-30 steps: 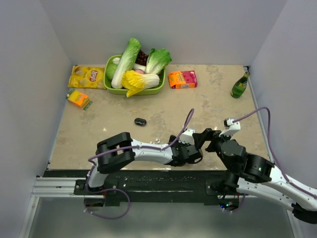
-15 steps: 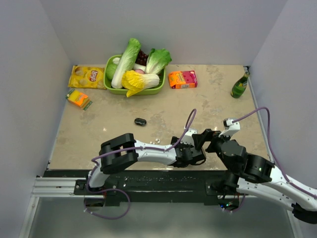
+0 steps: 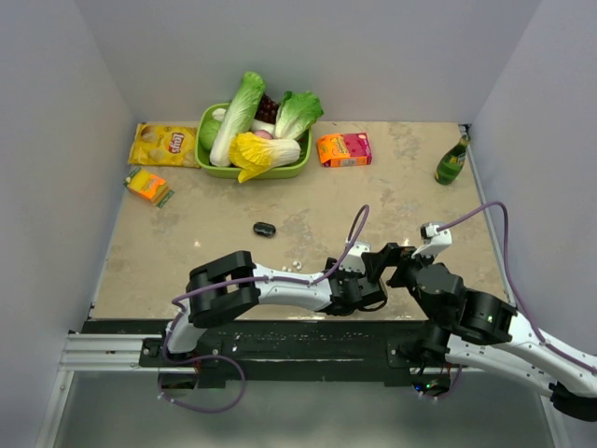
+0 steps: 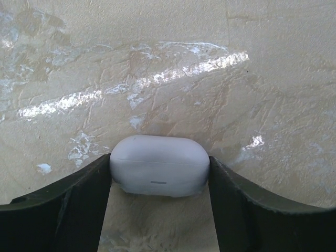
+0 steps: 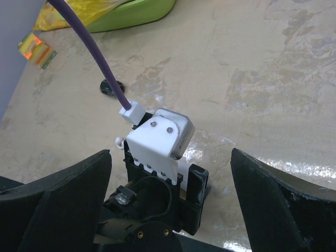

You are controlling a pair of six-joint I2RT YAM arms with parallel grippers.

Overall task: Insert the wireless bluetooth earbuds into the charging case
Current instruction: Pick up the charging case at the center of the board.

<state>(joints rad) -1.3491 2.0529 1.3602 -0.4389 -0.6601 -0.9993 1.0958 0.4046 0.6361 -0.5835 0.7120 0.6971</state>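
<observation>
While the charging case (image 4: 159, 164) is lying closed on the table (image 3: 401, 177) close to the near edge, a little right of its middle, the left claw (image 4: 160, 169) is bracketing it. One dark finger is lying against each narrow end of the white pebble. The claw is partly closed and gripping the case across its length, and the case is resting flat on the surface. The right claw (image 5: 170, 153) is hanging just beside it towards the right edge, gaping as wide as it goes and holding nothing. The left arm's wrist, with its white camera bracket (image 5: 157, 139) and purple cable (image 5: 100, 58), is filling the gap between the right claw's fingers. It is standing between them and the case, so the two arms are crowding each other there. Two tiny white specks are lying on the table just beyond the left forearm. They are likely the wireless bluetooth earbuds (image 3: 296, 265), though they are too small to tell for sure. A small black oval object (image 3: 264, 229) is sitting farther in, near the table's middle and well apart from the case. Along the far edge a green basket (image 3: 280, 172) is holding leafy vegetables, with a yellow chip bag (image 3: 164, 145) on its left and a pink-and-orange box (image 3: 343, 148) on its right. A green bottle (image 3: 451, 162) is standing upright at the far right corner. A small orange packet (image 3: 148, 185) is lying by the left edge.
</observation>
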